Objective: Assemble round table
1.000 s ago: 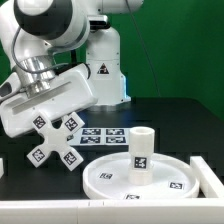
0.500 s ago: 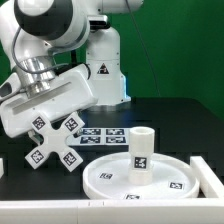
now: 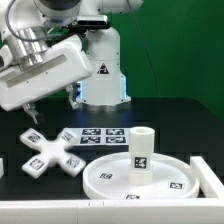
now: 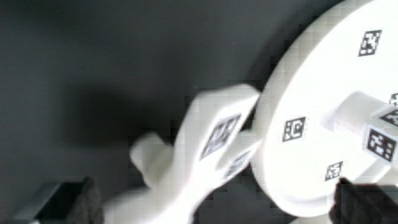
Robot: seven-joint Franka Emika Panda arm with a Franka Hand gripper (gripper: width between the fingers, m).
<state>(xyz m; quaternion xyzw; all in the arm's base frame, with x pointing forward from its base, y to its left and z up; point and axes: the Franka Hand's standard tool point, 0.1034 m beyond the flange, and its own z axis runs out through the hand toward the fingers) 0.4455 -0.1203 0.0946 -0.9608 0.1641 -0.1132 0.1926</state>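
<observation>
The cross-shaped foot (image 3: 52, 150) is still tilted, tipping over on the black table at the exterior view's left, free of the gripper. The round disc (image 3: 100, 180) lies at the front right with the short post (image 3: 142, 148) standing upright in it. My gripper (image 3: 50, 103) hangs above the foot, open and empty, clear of it. In the wrist view the foot (image 4: 205, 150) shows blurred beside the disc (image 4: 329, 90), and the gripper (image 4: 214, 205) has its dark fingers wide apart with nothing between them.
The marker board (image 3: 100, 134) lies behind the disc. The robot base (image 3: 100, 65) stands at the back. A white block (image 3: 212, 175) sits at the right edge, and another white piece (image 3: 2, 165) at the left edge.
The gripper let go of the cross-shaped foot and rose. The foot, held tilted before, is now loose and still tilted, tipping over on the table. The disc and post have not moved.
</observation>
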